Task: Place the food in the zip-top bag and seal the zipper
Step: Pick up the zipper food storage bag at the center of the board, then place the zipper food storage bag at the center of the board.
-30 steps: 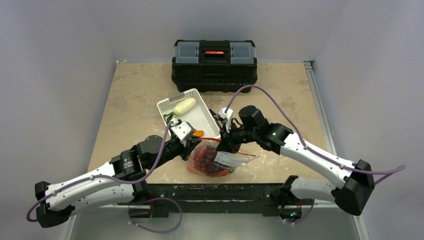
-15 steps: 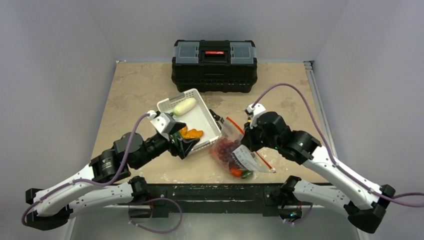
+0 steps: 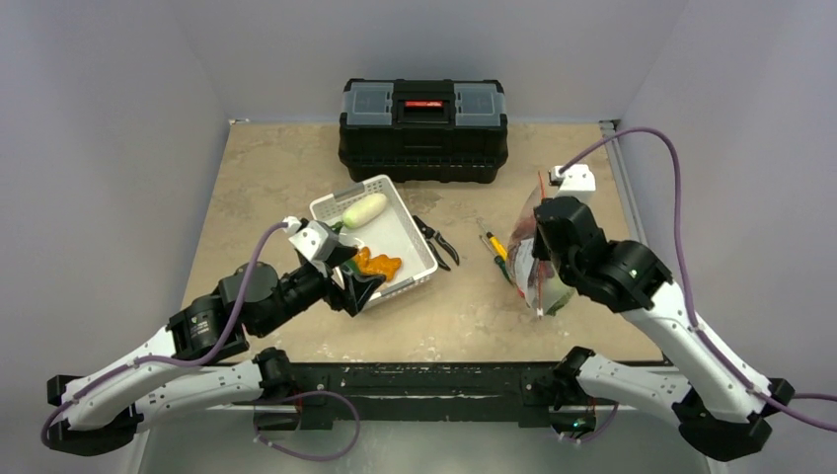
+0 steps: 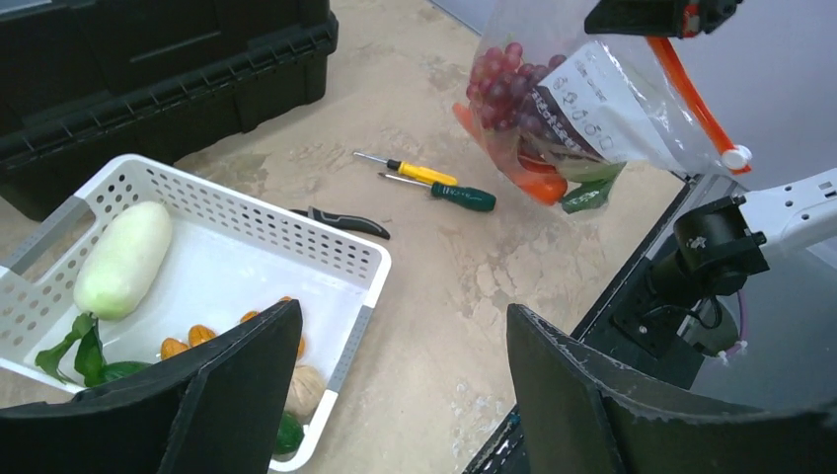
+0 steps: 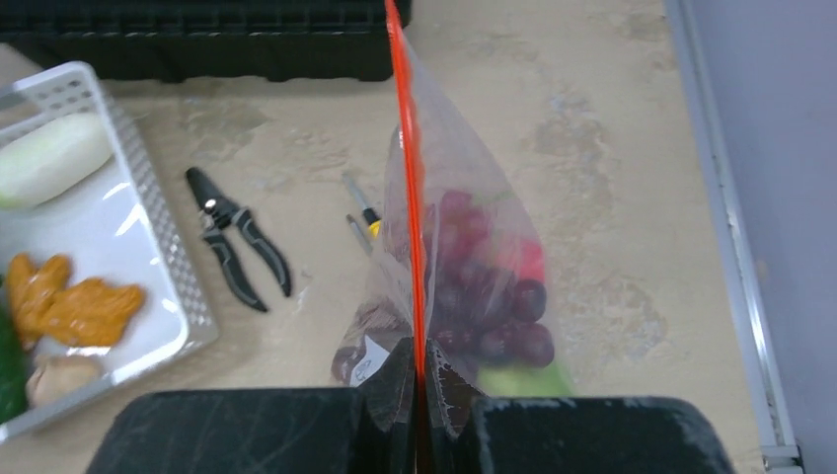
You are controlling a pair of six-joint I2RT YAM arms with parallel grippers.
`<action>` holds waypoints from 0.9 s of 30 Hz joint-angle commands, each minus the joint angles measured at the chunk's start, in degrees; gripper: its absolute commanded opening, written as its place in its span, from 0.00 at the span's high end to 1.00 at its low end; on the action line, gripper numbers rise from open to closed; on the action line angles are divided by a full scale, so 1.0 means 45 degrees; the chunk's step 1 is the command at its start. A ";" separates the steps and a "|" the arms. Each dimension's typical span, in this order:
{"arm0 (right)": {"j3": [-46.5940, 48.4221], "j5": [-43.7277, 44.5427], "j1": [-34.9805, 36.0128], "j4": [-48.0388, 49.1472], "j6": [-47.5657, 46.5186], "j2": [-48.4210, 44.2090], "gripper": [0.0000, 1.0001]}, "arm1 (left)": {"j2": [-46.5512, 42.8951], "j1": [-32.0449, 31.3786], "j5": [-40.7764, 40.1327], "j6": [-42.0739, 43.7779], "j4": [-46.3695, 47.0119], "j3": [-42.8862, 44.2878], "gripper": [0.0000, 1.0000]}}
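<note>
The right claw (image 5: 417,383) is clenched on the orange-red zipper (image 5: 407,178). The clear bag (image 5: 474,247) hangs beneath this claw, with dark grapes (image 5: 494,296) inside it. The left claw (image 3: 360,286) is released and holds nothing, poised over the near corner of the white basket (image 3: 419,259). Orange chunks (image 3: 378,265) lie just beyond it, and a white oblong (image 3: 363,209) lies farther beyond.

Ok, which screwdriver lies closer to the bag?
The green-handled screwdriver, just beside the bottom corner of the bag. The yellow-handled screwdriver lies beyond it, farther from the bag.
</note>
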 commanded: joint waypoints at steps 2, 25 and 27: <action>0.1234 -0.0637 -0.2904 0.2724 -0.0566 0.2243 1.00 | -0.0079 0.0034 -0.0411 -0.0633 -0.0849 0.0510 0.25; -0.2078 -0.9397 -1.3256 1.0958 0.7301 0.6309 1.00 | -0.1271 0.0034 -0.0420 -0.2053 -0.2319 0.0407 0.23; -0.3476 -0.8222 -1.3557 1.1301 0.7358 0.5491 1.00 | -0.1217 0.0034 -0.0281 -0.2085 -0.2283 0.0352 0.23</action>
